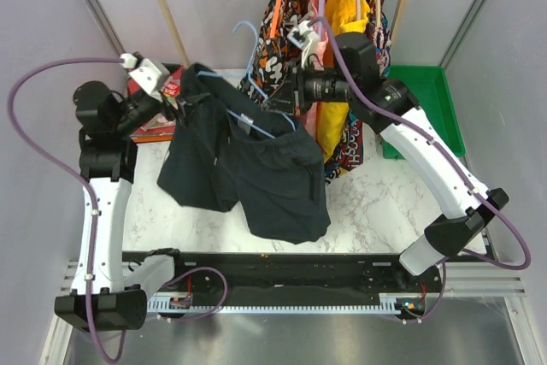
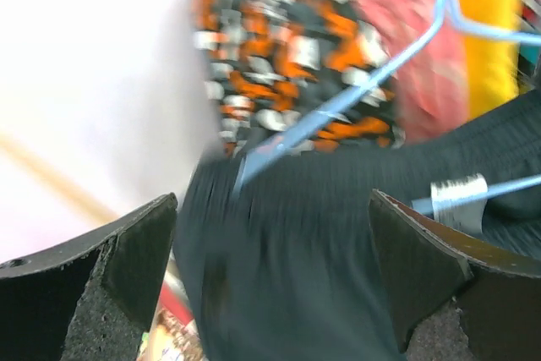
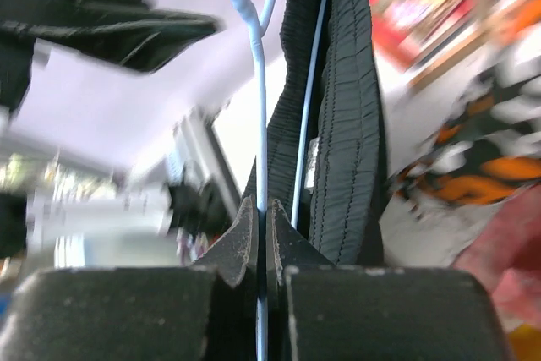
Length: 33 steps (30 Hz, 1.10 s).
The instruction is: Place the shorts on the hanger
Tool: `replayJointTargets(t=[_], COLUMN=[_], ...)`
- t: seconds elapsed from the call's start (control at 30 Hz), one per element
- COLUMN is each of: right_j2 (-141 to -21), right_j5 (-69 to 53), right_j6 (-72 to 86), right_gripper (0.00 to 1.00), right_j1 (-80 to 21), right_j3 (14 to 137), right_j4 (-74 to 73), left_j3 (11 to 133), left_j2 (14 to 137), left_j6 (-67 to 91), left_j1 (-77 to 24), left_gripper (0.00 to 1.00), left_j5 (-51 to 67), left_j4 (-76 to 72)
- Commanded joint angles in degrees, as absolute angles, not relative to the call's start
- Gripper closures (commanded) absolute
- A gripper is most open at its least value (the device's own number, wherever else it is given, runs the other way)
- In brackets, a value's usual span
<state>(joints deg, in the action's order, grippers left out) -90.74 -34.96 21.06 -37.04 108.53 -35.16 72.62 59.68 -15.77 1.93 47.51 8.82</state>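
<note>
- Right gripper: jaws pinched tight on the wire of the hanger.
- Left gripper: jaws spread wide, one on each side of the shorts.
- Shorts: draped across the hanger, over the table.

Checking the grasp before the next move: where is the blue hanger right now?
The hanger hangs centre-left in the top view, between both arms, the shorts draped on it; the right gripper pinches its wire.
</note>
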Motion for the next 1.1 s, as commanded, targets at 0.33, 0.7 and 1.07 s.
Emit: replayJointTargets(t=[0.33, 0.7, 1.07], right_j2=[-98.16, -109.41, -116.54], right_j5=[-12.77, -3.79, 1.93], right_j6=[49.9, 57.84, 56.34], right_gripper=[1.0, 1.0, 1.0], right_j1=[-35.5, -40.43, -40.61], right_j3=[120.84, 128.22, 133.68], right_j4=[-10.64, 3.07, 8.88], left_j3=[69.44, 65.22, 63.46], left_j2=[50.98, 46.85, 42.19], left_j6=[-0.7, 1.5, 0.53], left_j1=[5.98, 6.06, 5.98], left_gripper=[0.01, 0.01, 0.01], left_j5=[41.04, 42.19, 43.15], left_j4=[-3.34, -4.22, -2.37])
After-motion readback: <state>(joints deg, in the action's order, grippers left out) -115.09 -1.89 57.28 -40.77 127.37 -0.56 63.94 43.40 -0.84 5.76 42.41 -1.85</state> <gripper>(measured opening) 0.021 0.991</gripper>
